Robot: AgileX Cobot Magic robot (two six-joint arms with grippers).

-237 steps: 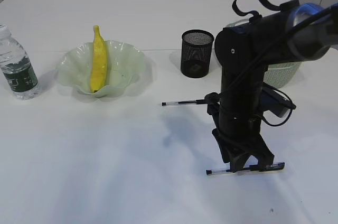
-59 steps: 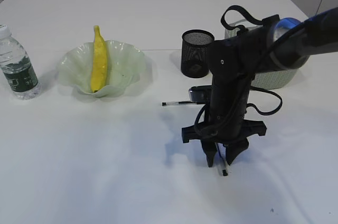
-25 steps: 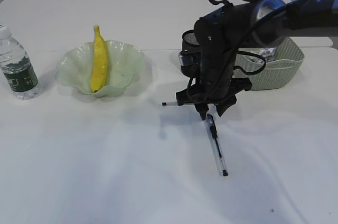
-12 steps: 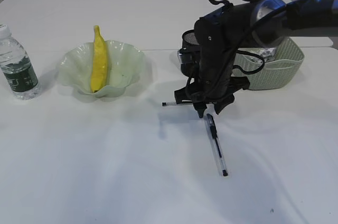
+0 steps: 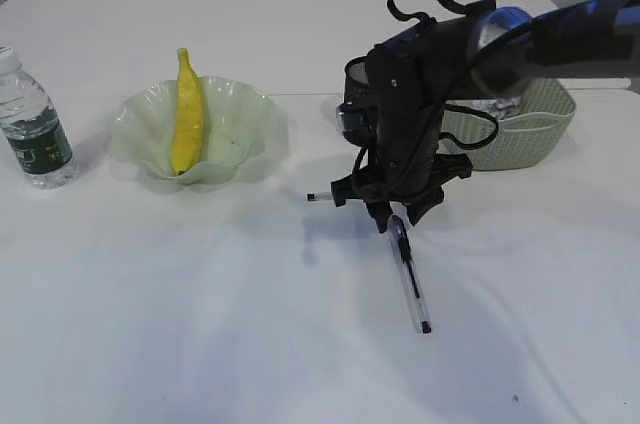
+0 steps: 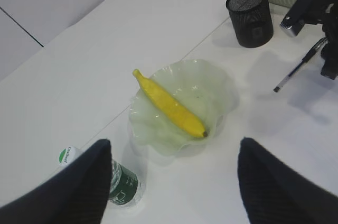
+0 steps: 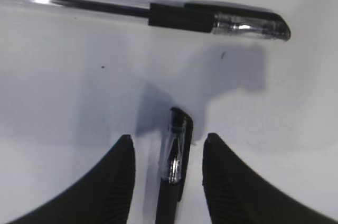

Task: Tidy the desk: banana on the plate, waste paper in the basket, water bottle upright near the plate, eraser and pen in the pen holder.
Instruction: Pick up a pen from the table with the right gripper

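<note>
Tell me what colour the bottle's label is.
Dark green, on the water bottle; the left wrist view shows it best.

The long curved yellow banana (image 5: pixel 186 114) lies in the translucent pale green ruffled-rim plate (image 5: pixel 250 129). At the plate's nine o'clock stands the clear plastic water bottle (image 5: pixel 30 124); at its three o'clock, the black wire-mesh pen holder (image 6: pixel 250 8), then the sage green woven-pattern basket (image 5: pixel 535 124).

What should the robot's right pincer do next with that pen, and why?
Probably close. The right pincer stands open with the capped end of a pen between its fingers, not visibly gripped. The pen lies on the desk, away from the pen holder.
</note>
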